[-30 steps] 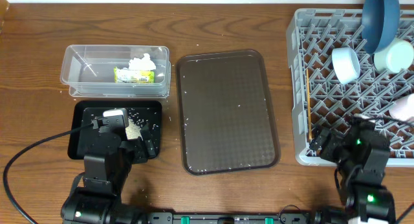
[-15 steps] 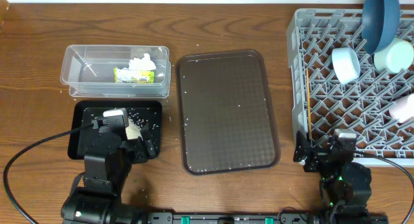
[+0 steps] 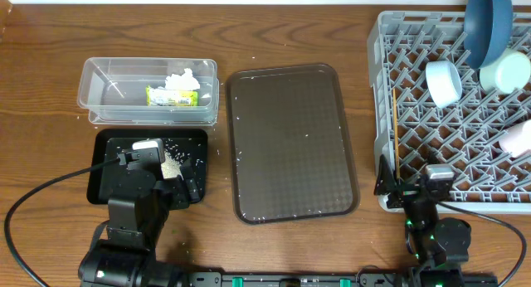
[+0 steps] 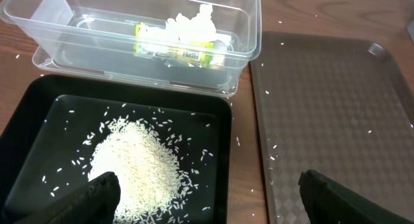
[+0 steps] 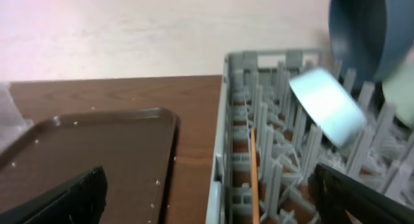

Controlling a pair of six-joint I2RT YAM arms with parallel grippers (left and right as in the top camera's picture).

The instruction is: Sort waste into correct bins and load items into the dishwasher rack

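Note:
The clear tub (image 3: 108, 86) holds the yellow-green wrapper (image 3: 172, 96) and white tissue (image 3: 184, 77); both also show in the left wrist view, the wrapper (image 4: 174, 50) below the tissue (image 4: 191, 23). The black tray (image 3: 112, 154) holds a rice pile (image 3: 172, 164), also in the left wrist view (image 4: 139, 162). My left gripper (image 3: 170, 179) hangs open and empty over it. The grey rack (image 3: 431, 129) holds the blue plate (image 3: 488, 21), white bowl (image 3: 444, 81), mint bowl (image 3: 506, 71), pinkish cup (image 3: 518, 138) and chopstick (image 3: 396, 129). My right gripper (image 3: 408, 189) is open and empty at the rack's front left corner.
The brown serving tray (image 3: 290, 142) lies between the bins and the rack, with a few stray rice grains on and around it. Left gripper fingers (image 4: 97, 198) straddle the rice. The right wrist view shows the chopstick (image 5: 253, 172) lying just inside the rack wall (image 5: 218, 159).
My right arm has shifted left. The left arm and all objects have not moved.

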